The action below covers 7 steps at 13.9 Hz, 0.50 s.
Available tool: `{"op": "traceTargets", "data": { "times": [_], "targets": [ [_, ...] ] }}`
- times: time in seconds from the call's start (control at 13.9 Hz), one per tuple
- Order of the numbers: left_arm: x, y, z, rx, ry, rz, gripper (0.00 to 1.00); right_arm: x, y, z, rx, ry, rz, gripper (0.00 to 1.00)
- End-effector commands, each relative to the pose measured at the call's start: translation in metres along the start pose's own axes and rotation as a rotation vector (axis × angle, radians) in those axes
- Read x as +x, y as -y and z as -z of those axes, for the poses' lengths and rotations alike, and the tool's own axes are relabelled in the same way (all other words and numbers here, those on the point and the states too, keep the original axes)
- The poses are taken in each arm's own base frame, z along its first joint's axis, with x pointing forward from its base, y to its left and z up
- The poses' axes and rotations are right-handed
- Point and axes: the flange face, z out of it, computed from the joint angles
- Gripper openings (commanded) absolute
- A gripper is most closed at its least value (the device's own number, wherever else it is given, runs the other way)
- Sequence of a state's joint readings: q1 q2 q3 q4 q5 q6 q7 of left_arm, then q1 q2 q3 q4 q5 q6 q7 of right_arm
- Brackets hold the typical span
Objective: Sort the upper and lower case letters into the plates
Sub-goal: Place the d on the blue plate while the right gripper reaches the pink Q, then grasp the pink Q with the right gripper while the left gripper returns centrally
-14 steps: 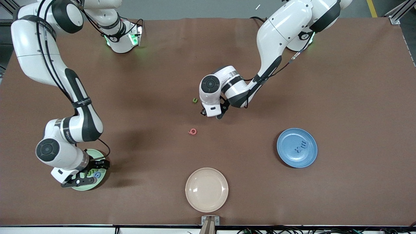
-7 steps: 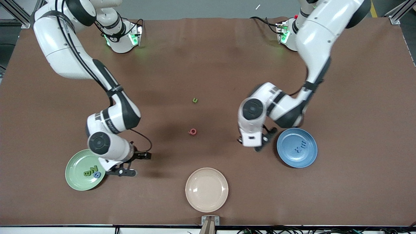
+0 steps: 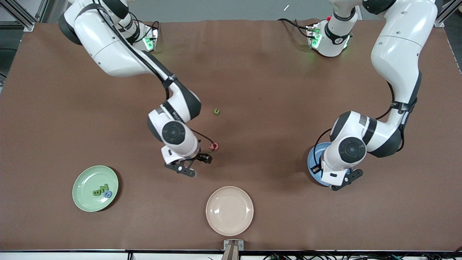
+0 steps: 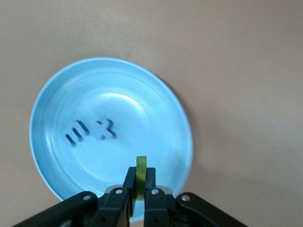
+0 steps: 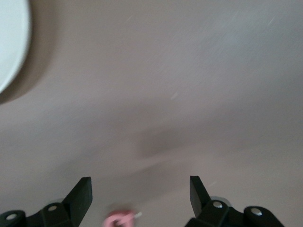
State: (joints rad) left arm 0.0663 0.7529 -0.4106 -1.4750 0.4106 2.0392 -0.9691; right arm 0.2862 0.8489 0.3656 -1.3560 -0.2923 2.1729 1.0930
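Note:
The blue plate is half hidden under my left arm. The left wrist view shows it whole, with two blue letters in it. My left gripper is shut on a green letter over the plate's rim. My right gripper is open and empty, low over the table beside the pink-red letter, which lies just off its fingertips in the right wrist view. A small green letter lies mid-table. The mint green plate holds two green letters and a blue one.
A cream-beige plate sits near the table's front edge, nearer the camera than the pink-red letter. A pale plate's rim shows at a corner of the right wrist view.
My right arm left the mint green plate and swung to the pink-red letter. My left arm carried the green letter from mid-table to over the blue plate.

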Motion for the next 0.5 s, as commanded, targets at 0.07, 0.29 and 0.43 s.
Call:
{"op": "traceTargets", "data": {
  "times": [0.07,0.29,0.43],
  "targets": [
    [0.008,0.011,-0.016,0.024,0.006,-0.076,1.00,-0.033,0.017,-0.013,-0.020,-0.047,-0.063,0.92],
    [-0.005,-0.001,-0.007,0.021,0.002,-0.083,1.00,-0.050,0.017,-0.027,-0.050,-0.037,-0.049,0.92],
    [-0.028,-0.025,0.010,-0.022,0.012,-0.115,1.00,-0.061,0.017,-0.037,-0.057,-0.028,-0.044,0.92]
  ]
}}
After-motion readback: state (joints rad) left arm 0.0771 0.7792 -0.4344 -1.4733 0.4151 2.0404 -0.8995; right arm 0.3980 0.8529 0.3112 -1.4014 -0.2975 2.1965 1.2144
